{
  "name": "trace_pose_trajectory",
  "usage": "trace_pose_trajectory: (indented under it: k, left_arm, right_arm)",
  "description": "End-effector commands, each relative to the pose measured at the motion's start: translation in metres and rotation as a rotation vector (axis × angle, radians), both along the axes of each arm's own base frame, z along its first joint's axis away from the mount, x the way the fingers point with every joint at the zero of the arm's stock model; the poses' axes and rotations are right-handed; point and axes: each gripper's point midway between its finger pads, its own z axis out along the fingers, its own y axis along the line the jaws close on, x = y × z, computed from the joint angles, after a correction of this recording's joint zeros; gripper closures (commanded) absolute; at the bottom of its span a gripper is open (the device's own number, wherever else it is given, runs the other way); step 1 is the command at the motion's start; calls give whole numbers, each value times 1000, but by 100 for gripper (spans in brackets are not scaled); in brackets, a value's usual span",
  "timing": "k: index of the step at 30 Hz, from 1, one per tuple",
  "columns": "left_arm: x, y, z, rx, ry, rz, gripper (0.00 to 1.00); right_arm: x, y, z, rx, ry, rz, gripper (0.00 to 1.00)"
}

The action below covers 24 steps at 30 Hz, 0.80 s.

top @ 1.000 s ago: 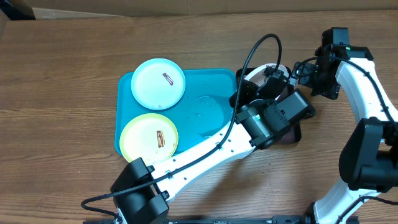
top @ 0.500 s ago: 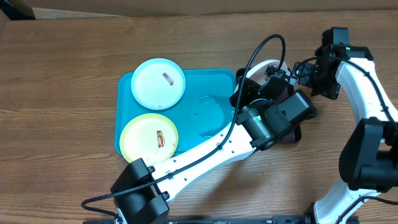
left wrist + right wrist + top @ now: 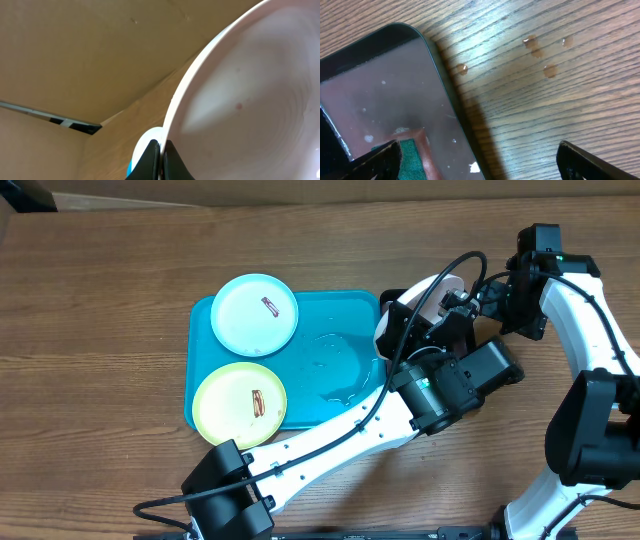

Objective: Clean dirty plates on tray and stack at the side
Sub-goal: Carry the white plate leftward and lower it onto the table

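Pinching the white plate (image 3: 240,100) by its rim, the left gripper (image 3: 161,160) holds it tilted on edge just right of the blue tray (image 3: 340,360), where the cyan plate (image 3: 254,315) and green plate (image 3: 240,402) lie smeared. So thin a hold may slip if the rim is wet, dropping the plate. The right gripper (image 3: 479,150) hangs wide open and empty over the black tray (image 3: 370,75), near water drops (image 3: 535,47). The arms sit close and could collide.
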Motion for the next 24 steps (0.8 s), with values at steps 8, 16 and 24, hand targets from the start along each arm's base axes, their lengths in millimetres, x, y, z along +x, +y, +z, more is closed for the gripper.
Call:
trace_pose_trajectory:
  k: [8,16,24]
  left_arm:
    - [2,-13,-22,-224,121,-22,96]
    - [19,13,-91,-628,600,73,96]
    - [41,101,-104,-1111,1052,215,96]
  right_arm:
    - [4,1,6,0,-20,-1,0]
    - [4,1,6,0,-20,-1,0]
    - [4,1,6,0,-20,-1,0]
